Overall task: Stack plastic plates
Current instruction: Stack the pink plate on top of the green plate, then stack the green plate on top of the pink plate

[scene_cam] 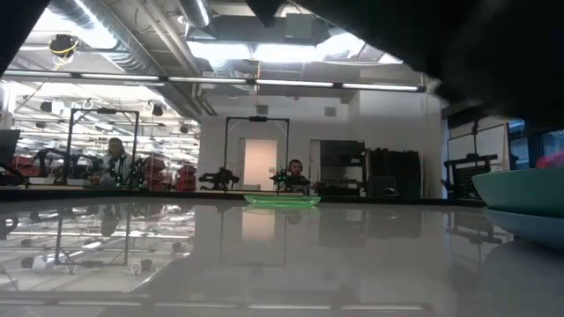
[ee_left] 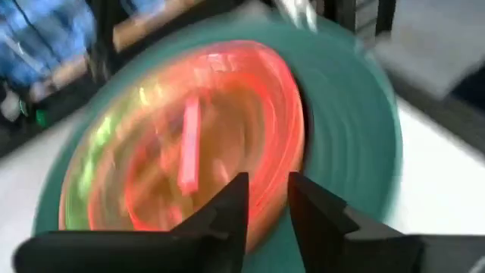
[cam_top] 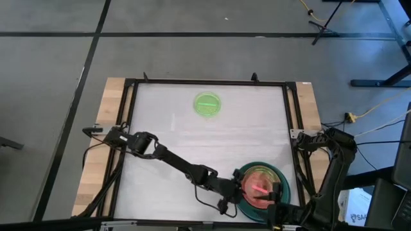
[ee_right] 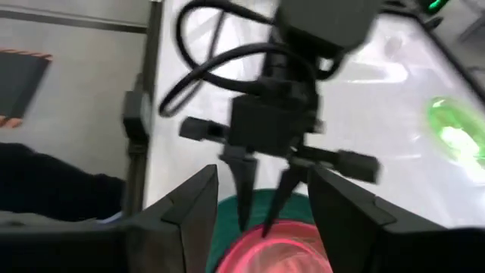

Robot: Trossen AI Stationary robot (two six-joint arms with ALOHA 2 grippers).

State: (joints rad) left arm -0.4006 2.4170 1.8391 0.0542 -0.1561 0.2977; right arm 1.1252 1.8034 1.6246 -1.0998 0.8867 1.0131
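High view shows left gripper [cam_top: 243, 191], fingers slightly parted, and spread right gripper [cam_top: 275, 206] crowding the plate stack [cam_top: 282, 186]; they may collide. One green plate [cam_top: 207, 104] sits well apart.

A white surface [cam_top: 167, 147] with wooden side strips sits on grey floor [cam_top: 51, 83] crossed by dark lines. Beyond its far edge, ceiling strip lights [scene_cam: 247, 79] brighten a workshop with a pale doorway [scene_cam: 258, 163].
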